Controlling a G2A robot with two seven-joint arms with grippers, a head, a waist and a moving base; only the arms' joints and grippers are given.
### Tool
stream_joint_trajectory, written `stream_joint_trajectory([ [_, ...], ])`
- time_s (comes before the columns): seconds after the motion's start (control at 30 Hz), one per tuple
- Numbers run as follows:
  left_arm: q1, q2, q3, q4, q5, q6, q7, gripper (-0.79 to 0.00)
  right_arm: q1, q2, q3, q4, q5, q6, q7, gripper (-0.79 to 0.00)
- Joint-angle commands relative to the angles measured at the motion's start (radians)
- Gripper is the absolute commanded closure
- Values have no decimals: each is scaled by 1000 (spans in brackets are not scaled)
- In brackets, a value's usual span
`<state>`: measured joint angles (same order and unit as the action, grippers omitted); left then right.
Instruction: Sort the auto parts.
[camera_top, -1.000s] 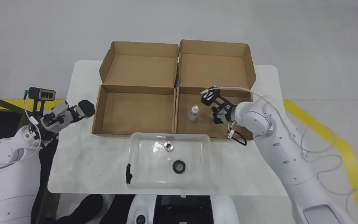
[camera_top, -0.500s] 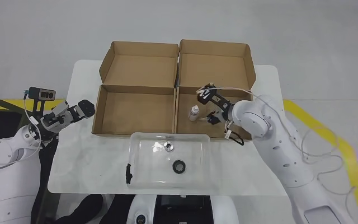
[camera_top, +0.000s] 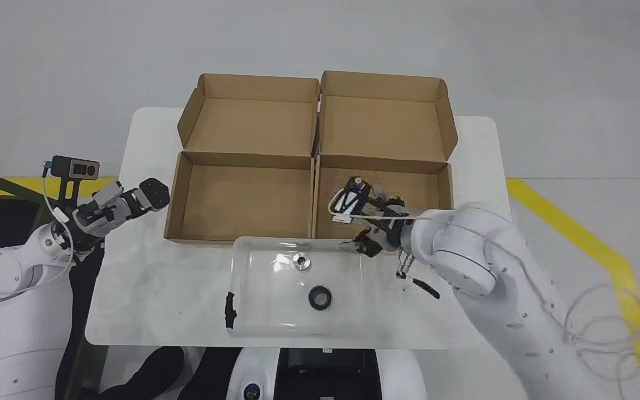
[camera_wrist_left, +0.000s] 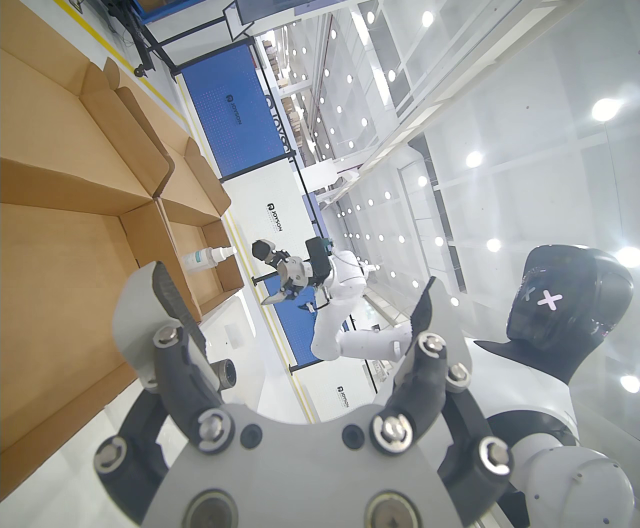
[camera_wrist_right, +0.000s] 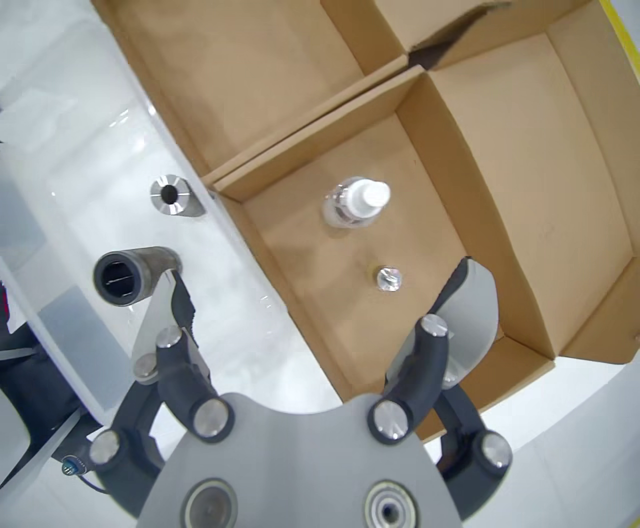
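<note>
On the white table (camera_top: 130, 300), the right gripper (camera_wrist_right: 320, 275) is held wide-jawed and empty over the right box's (camera_top: 420, 190) near wall, presumably for picking.

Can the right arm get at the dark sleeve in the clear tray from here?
Probably yes: the right gripper is open close by the dark sleeve, nothing covers it in the clear tray, and the silver collet stands apart from it.
</note>
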<state>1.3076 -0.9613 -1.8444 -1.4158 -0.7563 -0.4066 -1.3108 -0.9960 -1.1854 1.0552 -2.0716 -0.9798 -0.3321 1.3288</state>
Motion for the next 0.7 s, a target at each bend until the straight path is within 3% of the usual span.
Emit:
stream_joint_trajectory([
  [0.0, 0, 0, 0, 0, 0, 0, 0, -785, -18, 2, -15, -35, -4, -4, 5, -785],
  [0.3, 0, 0, 0, 0, 0, 0, 0, -785, -91, 7, -106, -136, -18, -38, 2, -785],
  [0.67, 0, 0, 0, 0, 0, 0, 0, -785, -148, 12, -171, -116, -48, -43, -52, -785],
])
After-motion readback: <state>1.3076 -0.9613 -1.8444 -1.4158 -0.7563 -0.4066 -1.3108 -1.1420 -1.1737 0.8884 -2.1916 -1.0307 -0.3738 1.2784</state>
